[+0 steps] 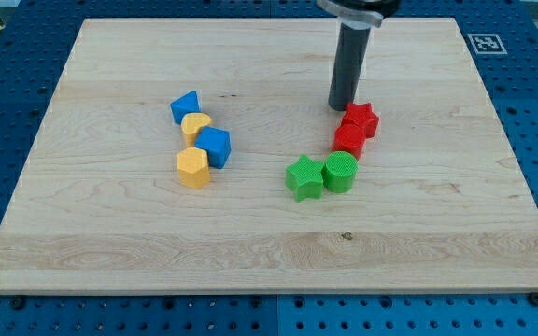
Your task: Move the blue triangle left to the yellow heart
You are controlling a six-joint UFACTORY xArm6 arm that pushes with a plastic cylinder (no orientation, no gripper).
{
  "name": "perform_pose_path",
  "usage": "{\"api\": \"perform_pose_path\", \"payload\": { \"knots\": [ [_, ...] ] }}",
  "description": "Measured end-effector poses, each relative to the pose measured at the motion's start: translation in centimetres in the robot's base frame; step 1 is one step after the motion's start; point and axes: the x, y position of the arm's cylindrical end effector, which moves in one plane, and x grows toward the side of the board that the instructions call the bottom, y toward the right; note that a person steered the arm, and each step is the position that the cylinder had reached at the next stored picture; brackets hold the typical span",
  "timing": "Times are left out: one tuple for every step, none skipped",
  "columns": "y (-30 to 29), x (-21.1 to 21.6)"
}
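Note:
The blue triangle (185, 106) lies left of the board's middle, touching the top-left side of the yellow heart (195, 125). A blue cube (215, 147) sits just below-right of the heart, and a yellow hexagon (192, 167) lies below it. My tip (341, 107) rests on the board at the view's right of centre, just left of the red star (361, 119), far to the right of the blue triangle.
A red block (349, 140) sits under the red star. A green cylinder (341, 172) and a green star (304, 177) lie below it. The wooden board (110, 243) lies on a blue perforated table, with a marker tag (485, 42) at top right.

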Motion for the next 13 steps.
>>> {"api": "perform_pose_path", "payload": {
  "knots": [
    [-1.7, 0.6],
    [-4.1, 0.6],
    [-7.3, 0.6],
    [-10.4, 0.6],
    [-13.3, 0.7],
    [-15.8, 0.7],
    [-17.7, 0.7],
    [-17.8, 0.7],
    [-17.8, 0.7],
    [-17.8, 0.7],
    [-19.6, 0.7],
    [-22.1, 0.7],
    [-23.2, 0.7]
  ]
}}
